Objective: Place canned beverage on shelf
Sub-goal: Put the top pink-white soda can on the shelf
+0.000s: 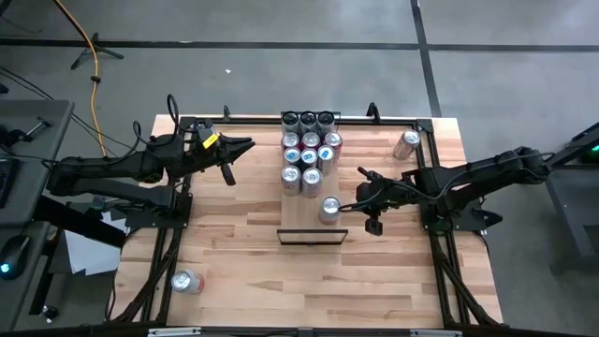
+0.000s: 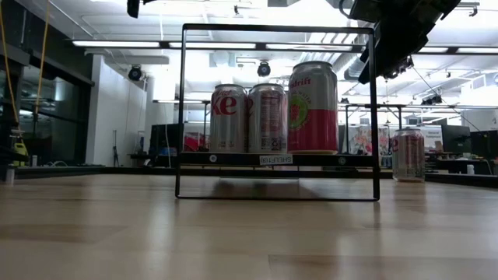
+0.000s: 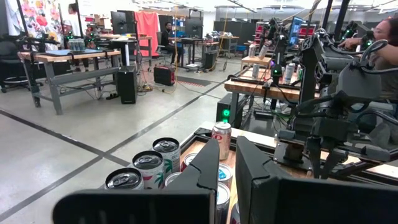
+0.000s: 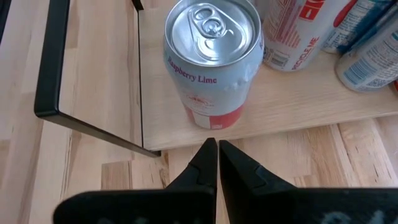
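Overhead, right gripper [image 1: 367, 178] was closed and empty beside the Raspberry Lime can [image 1: 329, 210] standing on the shelf [image 1: 313, 230]. Left gripper [image 1: 245, 146] waited shut. Placement appeared done; next, fetch a loose can [image 1: 187, 282]. Low view cut off the left gripper. Right wrist confirmed the release.

I am seeing the left gripper [image 3: 227, 177] with fingers nearly touching, hovering to the left of the grouped cans [image 3: 149, 171]. One can [image 3: 221, 140] is standing apart beyond them. The right arm [image 3: 329, 106] is showing farther off.
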Robot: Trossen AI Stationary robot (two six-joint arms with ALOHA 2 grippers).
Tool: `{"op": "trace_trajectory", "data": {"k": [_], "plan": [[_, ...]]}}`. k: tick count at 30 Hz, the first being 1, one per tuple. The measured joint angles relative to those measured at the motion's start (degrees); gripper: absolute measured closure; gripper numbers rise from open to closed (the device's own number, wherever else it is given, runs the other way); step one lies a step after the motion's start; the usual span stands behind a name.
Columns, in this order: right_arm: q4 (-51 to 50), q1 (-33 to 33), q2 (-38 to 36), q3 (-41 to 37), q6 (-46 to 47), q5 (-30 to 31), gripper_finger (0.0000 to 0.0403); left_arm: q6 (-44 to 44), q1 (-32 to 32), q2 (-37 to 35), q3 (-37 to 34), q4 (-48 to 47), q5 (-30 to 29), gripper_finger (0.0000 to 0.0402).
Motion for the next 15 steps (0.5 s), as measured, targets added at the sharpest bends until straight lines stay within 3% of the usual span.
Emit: {"op": "trace_trajectory", "data": {"k": [15], "plan": [[0.0, 0.0, 0.0, 0.0, 1.6, 0.0, 0.0401, 0.0, 0.0, 0.0, 0.0, 0.0, 0.0, 0.0401]]}}
